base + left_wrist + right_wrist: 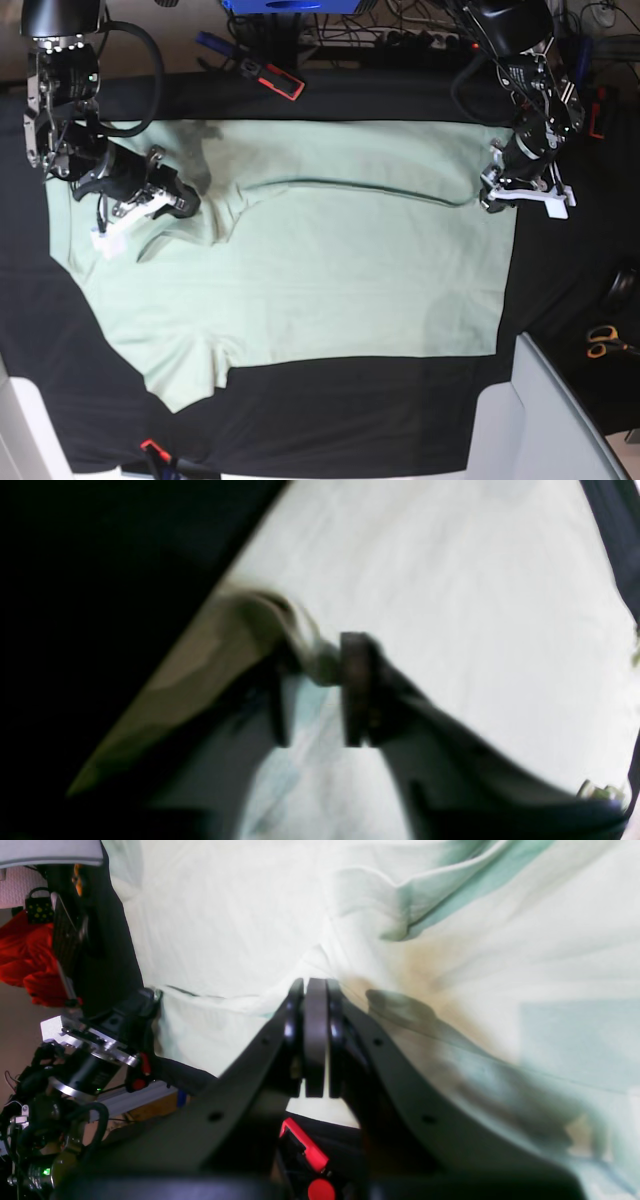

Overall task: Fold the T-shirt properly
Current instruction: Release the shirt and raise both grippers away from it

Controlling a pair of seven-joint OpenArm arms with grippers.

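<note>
The pale mint-green T-shirt (330,280) lies spread on the black table (350,420), with a long crease running across its upper part. My right gripper (190,205) is above the shirt's left part. In the right wrist view its jaws (315,990) are pressed together at a raised ridge of the cloth (225,915). My left gripper (490,200) is at the shirt's right edge. In the blurred left wrist view it (317,680) pinches a bunched fold of the shirt (450,605) at its tips.
Scissors (602,340) lie at the right table edge. A red-and-black tool (278,80) and a blue box (290,5) are at the back. A grey-white panel (560,420) stands at the front right. A red cloth (25,960) lies off the table.
</note>
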